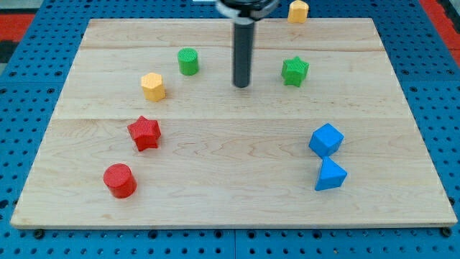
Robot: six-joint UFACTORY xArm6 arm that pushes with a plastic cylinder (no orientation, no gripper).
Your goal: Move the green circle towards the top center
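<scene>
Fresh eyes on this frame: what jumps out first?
The dark rod dropping from the view's top center, my tip resting on the board between the green circle to its left and the green star to its right, touching neither. Next, the two blue blocks close together at lower right, and the red circle at lower left.

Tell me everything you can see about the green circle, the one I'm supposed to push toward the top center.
The green circle is a short, bright green cylinder with a ribbed, plastic-looking side, standing upright on its flat end on the wooden board. It sits in the upper part of the board, toward the view's left of center. Nothing touches it: the yellow block lies below and to its left, and my tip rests on the board to its right, clearly apart.
</scene>
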